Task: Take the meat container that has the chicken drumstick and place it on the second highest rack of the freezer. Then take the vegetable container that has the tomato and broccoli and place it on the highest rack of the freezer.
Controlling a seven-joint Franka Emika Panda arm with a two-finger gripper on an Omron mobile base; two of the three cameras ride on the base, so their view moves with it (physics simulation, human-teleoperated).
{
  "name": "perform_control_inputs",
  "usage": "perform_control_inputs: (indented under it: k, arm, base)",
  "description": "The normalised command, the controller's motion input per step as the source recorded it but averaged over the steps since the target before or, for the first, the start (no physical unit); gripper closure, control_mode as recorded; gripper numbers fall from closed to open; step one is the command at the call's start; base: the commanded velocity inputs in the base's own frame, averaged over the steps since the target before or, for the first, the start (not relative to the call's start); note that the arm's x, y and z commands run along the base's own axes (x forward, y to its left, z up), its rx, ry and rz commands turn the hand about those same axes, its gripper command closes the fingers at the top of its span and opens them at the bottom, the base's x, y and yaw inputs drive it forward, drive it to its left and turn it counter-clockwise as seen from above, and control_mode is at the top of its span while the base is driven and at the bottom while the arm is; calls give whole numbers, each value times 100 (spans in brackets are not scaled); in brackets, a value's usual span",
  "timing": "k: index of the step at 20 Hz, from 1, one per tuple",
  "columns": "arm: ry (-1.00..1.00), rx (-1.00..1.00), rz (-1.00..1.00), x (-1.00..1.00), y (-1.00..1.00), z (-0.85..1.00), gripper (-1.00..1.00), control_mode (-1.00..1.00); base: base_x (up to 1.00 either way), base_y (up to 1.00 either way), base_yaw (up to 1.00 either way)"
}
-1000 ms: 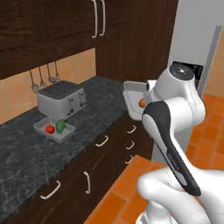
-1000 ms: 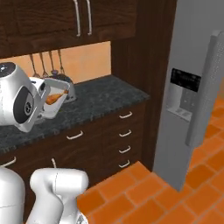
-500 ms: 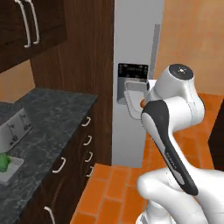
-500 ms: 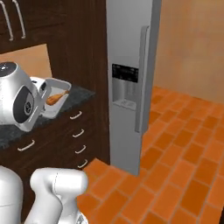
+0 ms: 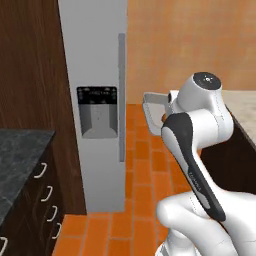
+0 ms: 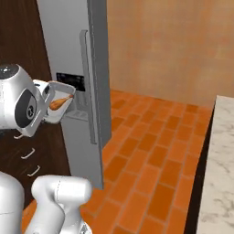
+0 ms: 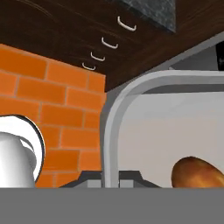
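Note:
I hold the meat container (image 6: pixel 60 109), a shallow grey tray, up in front of my arm with the gripper (image 6: pixel 47 93) shut on its near rim. The orange-brown chicken drumstick (image 6: pixel 61 102) lies inside it. In the hand view the tray's rim (image 7: pixel 114 114) curves up from the bottom edge, with the drumstick (image 7: pixel 197 173) at the lower right. The left base view shows the tray (image 5: pixel 152 114) edge-on beside my wrist. The freezer (image 5: pixel 95 60) stands ahead, its dispenser door open, its dark dispenser panel (image 5: pixel 97 111) facing me. The vegetable container with tomato and broccoli is out of view.
Dark-brown cabinets with drawers (image 5: pixel 35 200) and a dark stone counter (image 5: pixel 17 150) adjoin the freezer's left side. A pale marble counter (image 6: pixel 219 183) runs along the right. Orange brick floor (image 6: pixel 151 151) lies open before the freezer.
The whole picture has swung right, so the camera moved: the counter with the toaster and vegetable tray left the view and the freezer came to the middle. The tray stays in my gripper.

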Motion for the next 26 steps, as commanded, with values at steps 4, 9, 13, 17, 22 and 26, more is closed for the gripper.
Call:
perform_control_inputs:
  k: [4,9,13,17,22,26]
  arm:
    - [0,0,0,0,0,0,100,100]
    - [0,0,0,0,0,0,100,100]
    - [0,0,0,0,0,0,100,100]
    - [0,0,0,0,0,0,100,100]
    - [0,0,0,0,0,0,100,100]
    - [0,0,0,0,0,0,100,100]
  base:
    - [72,-94,-27]
    - [80,-65,-31]
    - [96,-46,-27]
    - [100,-10,-28]
    - [100,-8,-15]
    - [100,0,-2]
